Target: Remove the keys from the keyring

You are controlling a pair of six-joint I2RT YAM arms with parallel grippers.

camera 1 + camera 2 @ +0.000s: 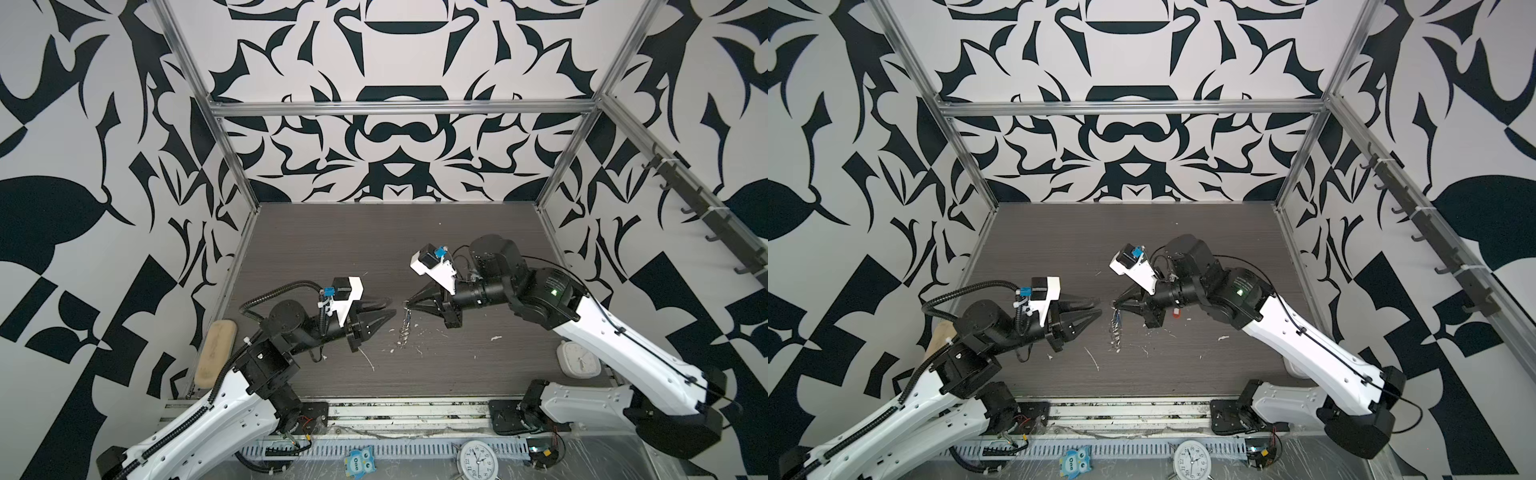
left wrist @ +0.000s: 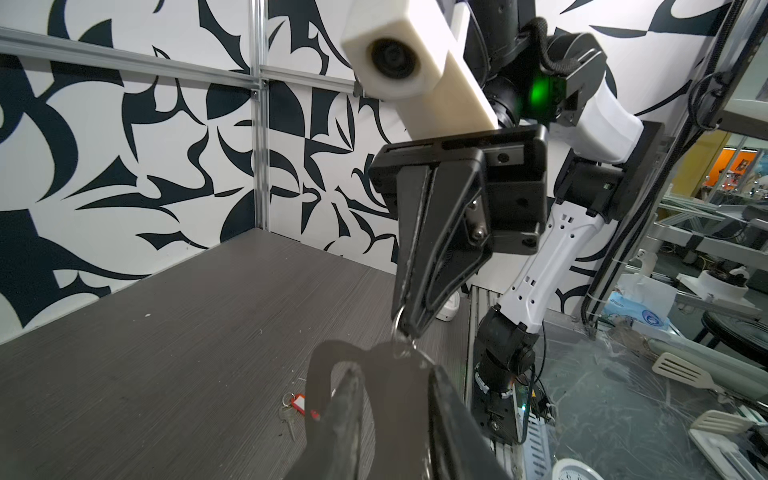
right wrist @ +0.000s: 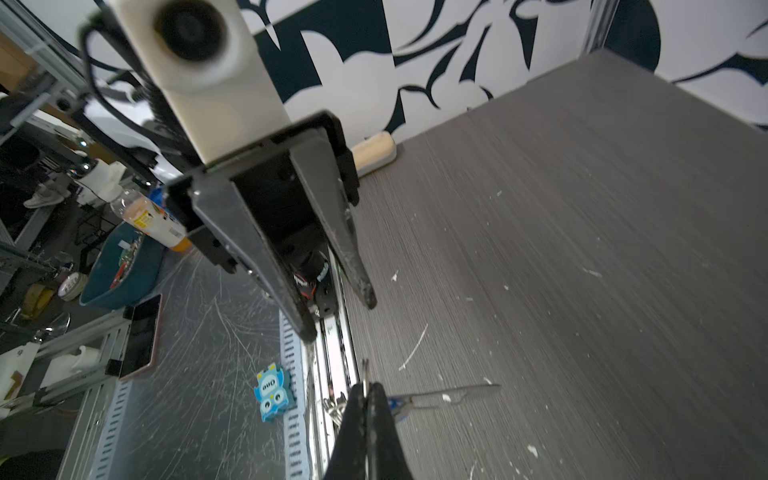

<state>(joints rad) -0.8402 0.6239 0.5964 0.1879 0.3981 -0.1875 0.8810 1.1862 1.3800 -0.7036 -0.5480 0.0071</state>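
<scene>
Looking at the right gripper (image 1: 409, 302) first, I call it out: "Fingers pressed together on one small ring of the flat silver D-shaped metal keyring (image 1: 404, 328). It hangs from the tips over the middle of the dark grey wood-grain table (image 1: 374, 249). I can't tell whether its lower end touches. The small oblong blue plastic key tag (image 3: 397, 402) hangs with it, just beside my fingertips."

"And your left?"

"The left gripper (image 1: 391, 307) faces it, tips just short of the right's, jaws a narrow way apart with nothing between them. The small oblong red plastic key tag (image 2: 297, 402) lies flat on the table with a small silver key (image 2: 289, 422), beneath the right arm's wrist, apart from the keyring."

"Room to move?"

"The far half of the table is bare grain up to the black-and-white patterned walls (image 1: 374, 158) and the aluminium corner posts (image 1: 232, 158). At the left edge lies a tan oblong pad (image 1: 216, 353). At the right edge is a square white clock (image 1: 575, 359), partly under my right arm. Past the front rail (image 1: 395, 411) sit a blue owl toy (image 1: 359, 461) and a round white alarm clock (image 1: 478, 459)."

"Any bins?"

"One teal tub (image 3: 120, 270), off the table in the right wrist view. I can't make out what's inside. A clear bottle of orange liquid (image 3: 153, 220) lies tilted just beside it."
</scene>
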